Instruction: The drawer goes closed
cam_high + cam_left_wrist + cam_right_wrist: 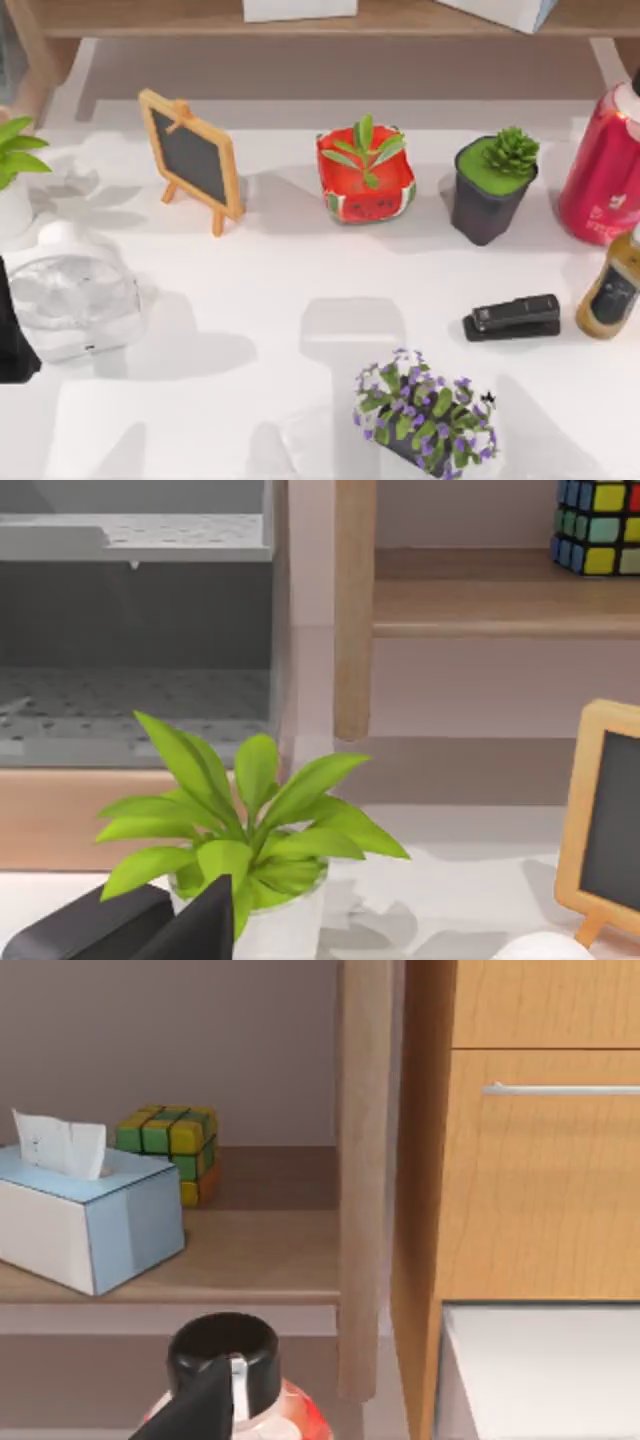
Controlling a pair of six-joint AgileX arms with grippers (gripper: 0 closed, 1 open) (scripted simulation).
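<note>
A wooden cabinet stands behind the table's far right. In the right wrist view its drawer (545, 1175) shows a flat wooden front with a thin metal bar handle (560, 1088). A pale grey-white slab (545, 1370) sticks out just below that front, and I cannot tell whether it belongs to the drawer. My right gripper (200, 1405) is a dark shape low in that view, in front of the black cap of a red bottle (225, 1355) and well short of the cabinet. My left gripper (190, 915) hangs by a leafy plant (240, 820) at the table's left edge (12, 340).
On the table are a small chalkboard easel (192, 160), a watermelon pot (366, 180), a dark succulent pot (490, 185), a red bottle (605, 165), a brown bottle (610, 290), a stapler (512, 317), a purple flower pot (425, 420) and a clear dome (70, 290). The back shelf holds a tissue box (85, 1215) and a cube (170, 1150).
</note>
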